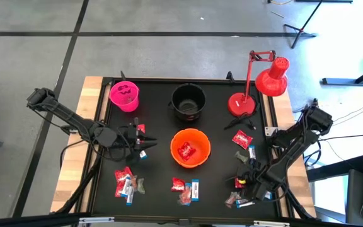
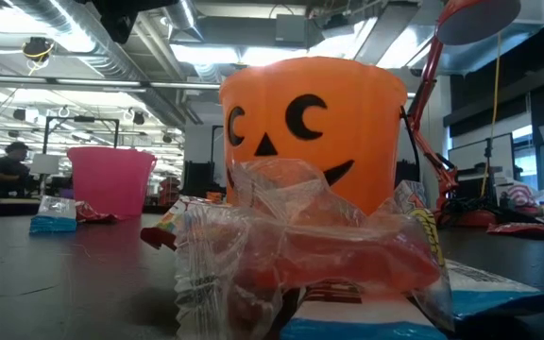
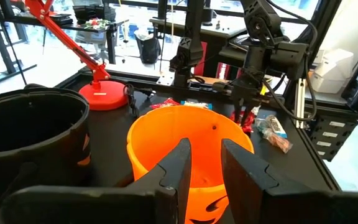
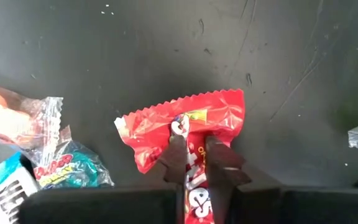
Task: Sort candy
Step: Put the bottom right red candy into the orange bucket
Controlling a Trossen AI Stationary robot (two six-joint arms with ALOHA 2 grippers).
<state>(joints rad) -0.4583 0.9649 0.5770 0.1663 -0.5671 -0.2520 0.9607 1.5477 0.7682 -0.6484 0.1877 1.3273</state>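
Starting on my left side: my left gripper hangs over the mat just left of the orange bucket, fingers drawn in to a narrow gap, and through my wrist camera that gap shows only bucket wall, so I read it as empty. A little knot of candy sits right at its tip, and I judge I'm parked here to work that clump next.

Along the back, the pink bucket comes first; I can't make out anything inside it. Next the black bucket, dark inside, contents impossible to tell. In front of it the orange bucket holds red packets at the bottom, so red looks to be this one's colour.

Loose candy lies in three heaps along the near edge: one at the left, one in the middle, one at the right, with another red packet lying near the lamp.

Now my right side: my right gripper is low over the mat at the right heap, fingers pinched nearly together on a red packet, gripping its middle so the crinkled ends flare out either side. It lies flat on the mat, not yet lifted; the orange bucket looks like its home
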